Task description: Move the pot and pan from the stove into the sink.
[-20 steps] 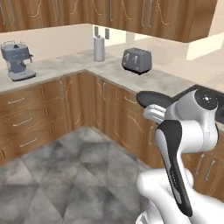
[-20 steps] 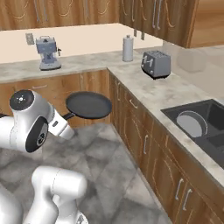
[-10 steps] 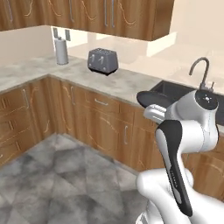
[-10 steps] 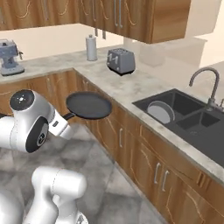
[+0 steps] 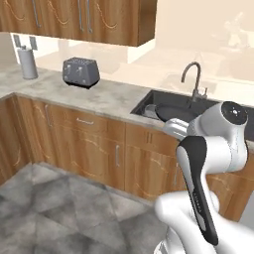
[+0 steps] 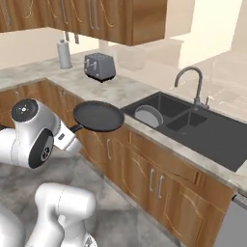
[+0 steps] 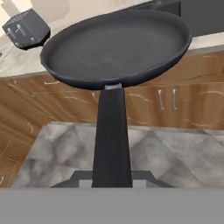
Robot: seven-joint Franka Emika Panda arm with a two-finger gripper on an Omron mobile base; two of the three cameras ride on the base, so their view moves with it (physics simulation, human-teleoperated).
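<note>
Presently on hand: one pan (image 6: 98, 116), shallow and dark grey, carried level in the air by its long black handle (image 7: 111, 135), which runs down into my gripper (image 7: 112, 177); my fingers look closed on that handle, though the tips themselves are hidden at the bottom edge of the hand view. Position of pan: in front of the cabinet fronts, just short of the counter edge, beside the left basin of the sink (image 6: 202, 130) but not yet over it. Item already delivered, by my judgement: the pot (image 6: 148, 116), round and grey, lying in the left basin. Item outstanding: the pan, which has still to clear the counter lip and go down into a basin; roughly half the task is done. Surroundings: a toaster (image 6: 99, 66) on the stone counter (image 6: 120, 91) well to the left of the sink; a grey canister (image 6: 64, 54) farther along in the corner; a curved faucet (image 6: 191, 83) rising behind the divider of the two basins; wooden wall cabinets (image 6: 111, 19) above. Obstacles noted: the pot takes up much of the left basin, and the faucet neck stands near the path to the right one.
</note>
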